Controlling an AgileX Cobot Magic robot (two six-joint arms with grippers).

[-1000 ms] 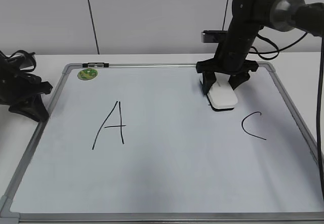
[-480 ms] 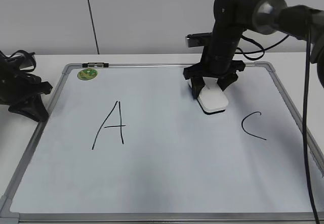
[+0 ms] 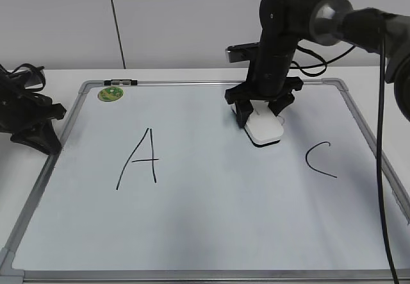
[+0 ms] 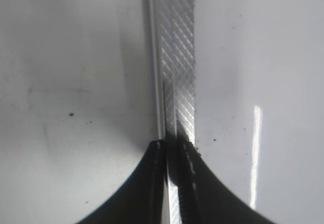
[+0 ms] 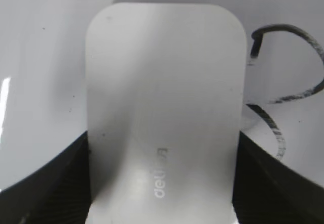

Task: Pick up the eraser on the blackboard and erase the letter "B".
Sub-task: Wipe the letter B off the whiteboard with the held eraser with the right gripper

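My right gripper (image 3: 261, 117) is shut on the white eraser (image 3: 264, 131) and presses it flat on the blackboard (image 3: 211, 220), at upper middle right. In the right wrist view the eraser (image 5: 162, 97) fills the space between the jaws (image 5: 162, 183). Thin black strokes of the letter "B" (image 5: 274, 125) show just right of it. In the exterior view the "B" is hidden behind the eraser and arm. My left gripper (image 3: 48, 140) rests at the board's left edge, shut and empty, its tips (image 4: 174, 145) over the grey frame (image 4: 177, 57).
A large "A" (image 3: 138, 159) is drawn at the board's left and a "C" (image 3: 319, 159) at its right. A round green magnet (image 3: 110, 93) sits at the top left corner. Black cables hang behind the right arm.
My right gripper has slid the eraser leftward across the board, away from the "C". The left arm has not moved.
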